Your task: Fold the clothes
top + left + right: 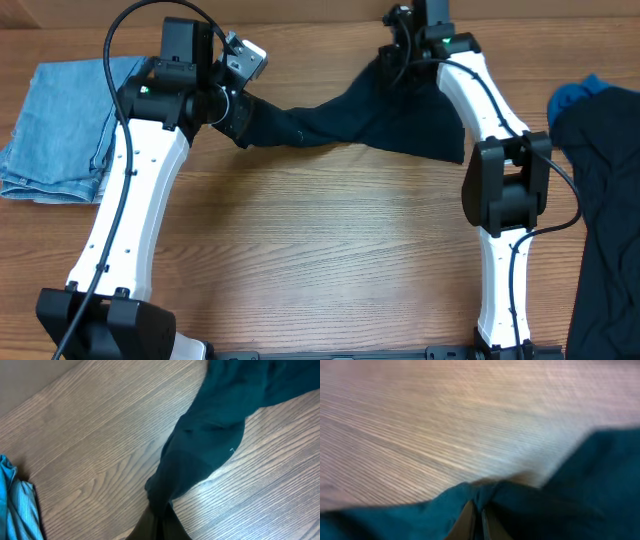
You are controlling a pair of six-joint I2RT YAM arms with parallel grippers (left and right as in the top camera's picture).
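Overhead, the left gripper [240,130] is pinched tight on one bunched end of a dark navy garment [370,115]. The right gripper [393,60] is clamped on the opposite end, near the far edge. Between them the soft, matte fabric spreads in a sagging, roughly triangular sheet over the wood-grain table [330,250]. Both wrist views show slim fingers pressed together, with cloth gathered into creases at their tips. Folded light blue denim [60,130] lies at the left. At the right lies a dark, limp heap [605,220] with a bright blue scrap [575,95].
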